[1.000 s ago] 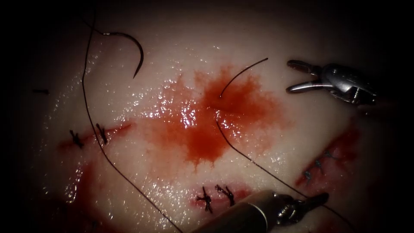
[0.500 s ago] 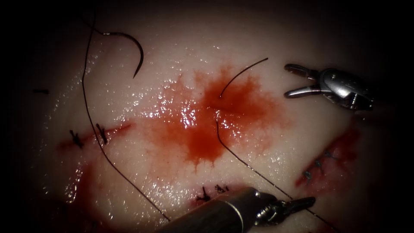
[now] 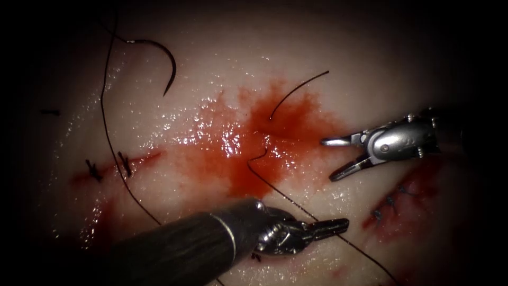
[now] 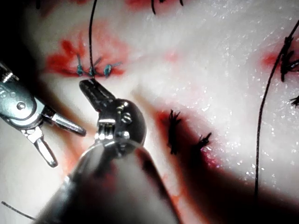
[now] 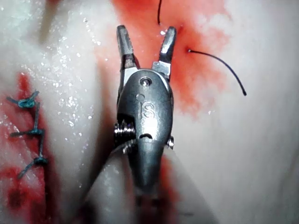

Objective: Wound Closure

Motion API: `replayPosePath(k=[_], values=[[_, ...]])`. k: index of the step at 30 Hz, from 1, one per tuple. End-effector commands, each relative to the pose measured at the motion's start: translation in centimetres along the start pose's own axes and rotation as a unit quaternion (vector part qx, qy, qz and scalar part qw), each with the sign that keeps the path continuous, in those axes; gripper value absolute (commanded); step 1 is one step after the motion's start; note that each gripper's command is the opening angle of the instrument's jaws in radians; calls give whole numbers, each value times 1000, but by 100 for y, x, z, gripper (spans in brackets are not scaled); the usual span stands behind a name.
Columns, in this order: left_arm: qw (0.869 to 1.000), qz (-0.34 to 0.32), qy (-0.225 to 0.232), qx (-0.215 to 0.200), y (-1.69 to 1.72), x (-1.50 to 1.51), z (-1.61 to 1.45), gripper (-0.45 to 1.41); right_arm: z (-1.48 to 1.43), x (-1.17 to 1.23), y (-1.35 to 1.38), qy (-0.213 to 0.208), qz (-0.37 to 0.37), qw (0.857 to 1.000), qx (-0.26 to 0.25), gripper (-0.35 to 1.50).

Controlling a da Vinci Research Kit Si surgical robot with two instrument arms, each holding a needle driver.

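Needle (image 3: 165,62) is just lying loose on the tissue (image 3: 211,79) at the far left, not stuck in and not held by either tool, with its thread (image 3: 108,137) trailing down toward the near side. Left tool (image 3: 338,226) sits near-centre with its fingers clamped on the other thread strand (image 3: 286,195) that runs out of the red fluid (image 3: 254,159) patch. Right tool (image 3: 332,159) hovers at the right edge of that patch, fingers spread apart and holding nothing, with a short cut end of thread (image 3: 299,90) poking up just beyond it.

Curved needle (image 3: 161,61) loose on tissue (image 3: 211,69), upper left.
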Motion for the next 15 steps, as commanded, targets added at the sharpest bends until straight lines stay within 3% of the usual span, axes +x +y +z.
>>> replayPosePath(k=[1, 15], values=[[1000, 0, 3, -2, 3, -3, 2, -45, 20, 3, 1, 1, -14, 1000, 0, 128], [1000, -6, -12, -3, -6, -9, -34, -45, 75, 27, -12, 16, -38, 999, 5, 128]])
